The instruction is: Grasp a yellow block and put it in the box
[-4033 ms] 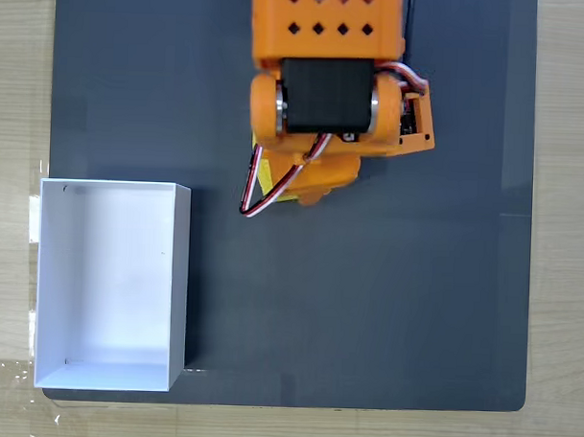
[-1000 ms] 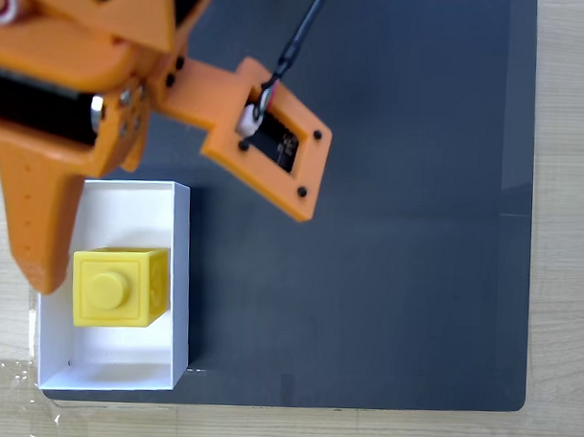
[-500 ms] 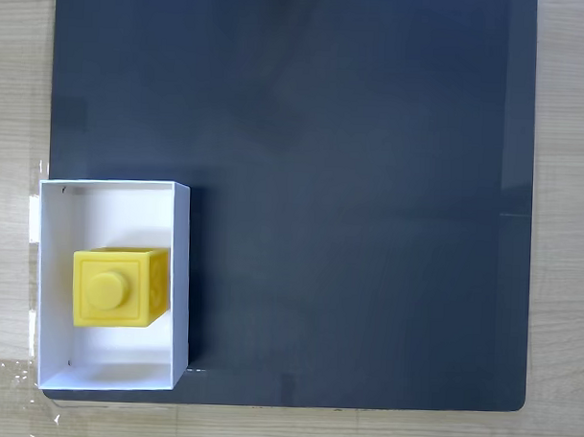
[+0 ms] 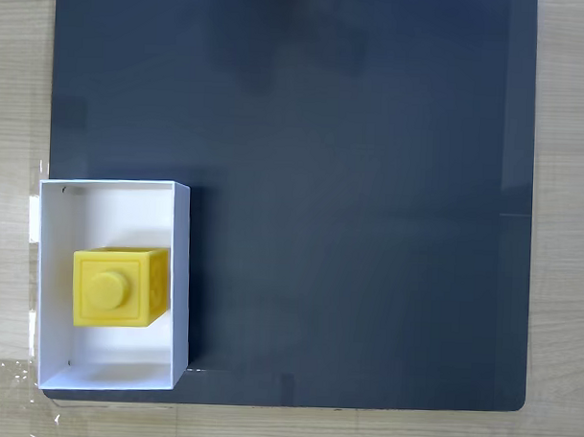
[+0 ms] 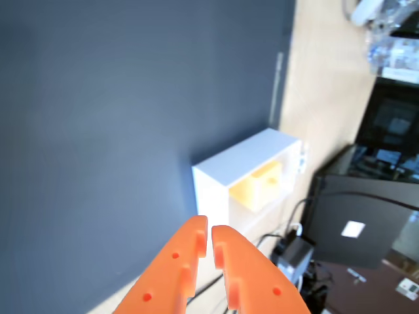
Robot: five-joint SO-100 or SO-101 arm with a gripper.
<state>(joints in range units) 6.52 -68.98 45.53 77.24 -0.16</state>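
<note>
Block (image 5: 260, 185) sits in box (image 5: 226, 171), apart from closed gripper (image 5: 210, 230).

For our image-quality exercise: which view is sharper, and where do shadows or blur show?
Fixed view: crisp and evenly lit; the box casts a soft shadow onto the dark mat at its right. Wrist view: soft all over, the yellow block smeared pale inside the box, the gripper close and slightly blurred.

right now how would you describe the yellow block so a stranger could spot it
In the fixed view, find the dark mat, then the white box at its lower left corner. The yellow block sits inside, a bright cube with a round stud on top, the one coloured thing there.
</note>
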